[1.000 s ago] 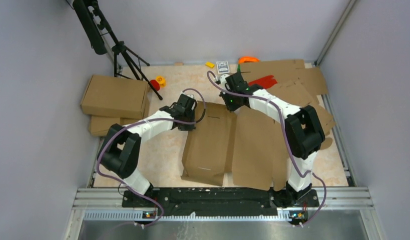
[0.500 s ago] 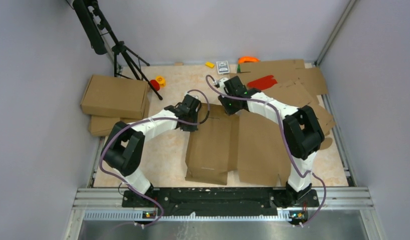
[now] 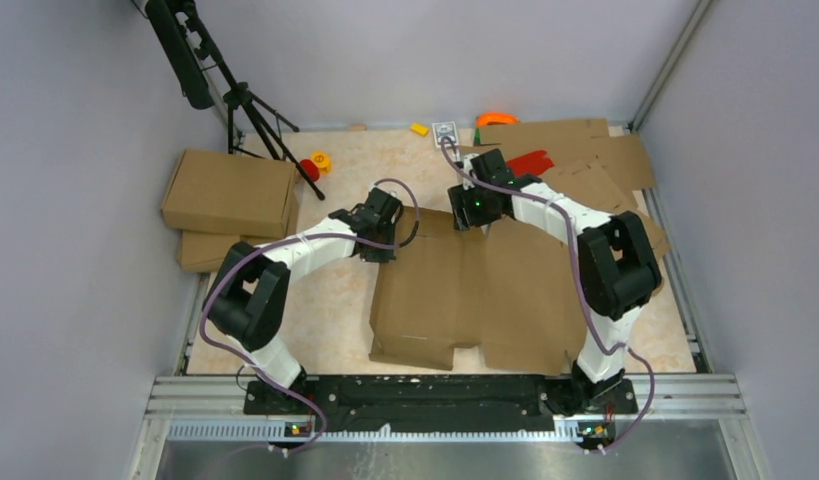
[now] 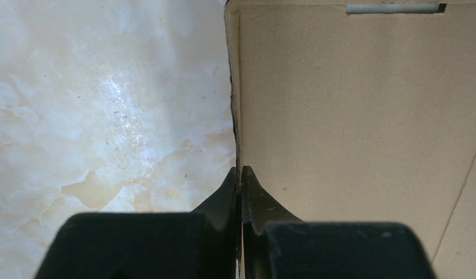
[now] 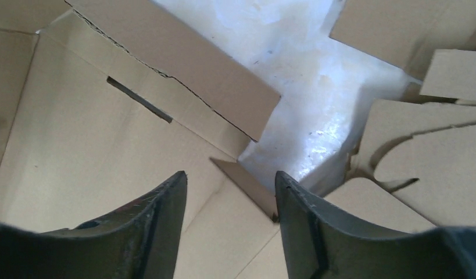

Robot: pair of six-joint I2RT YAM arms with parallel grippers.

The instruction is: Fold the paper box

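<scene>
The paper box (image 3: 465, 290) is a brown die-cut blank lying mostly flat in the middle of the table. My left gripper (image 3: 381, 243) is at the blank's left edge. In the left wrist view the left gripper (image 4: 240, 172) is shut on the paper box (image 4: 351, 104), whose thin left edge runs between the fingertips. My right gripper (image 3: 477, 215) hovers over the blank's far edge. In the right wrist view the right gripper (image 5: 229, 177) stands open above the paper box (image 5: 96, 139), and a small upright flap (image 5: 247, 186) shows between its fingers with nothing gripped.
A folded brown box (image 3: 230, 190) sits on another brown box at the left. Loose cardboard sheets (image 3: 585, 150) are heaped at the back right, with a red piece (image 3: 530, 160) among them. A tripod (image 3: 247, 110) stands at the back left. Small red (image 3: 310, 168), yellow (image 3: 419, 129) and orange (image 3: 496, 118) items lie near the back wall.
My right gripper has opened, let go of the blank's far edge and shifted slightly right and nearer. The blank has settled flatter. The left gripper stays shut on the edge.
</scene>
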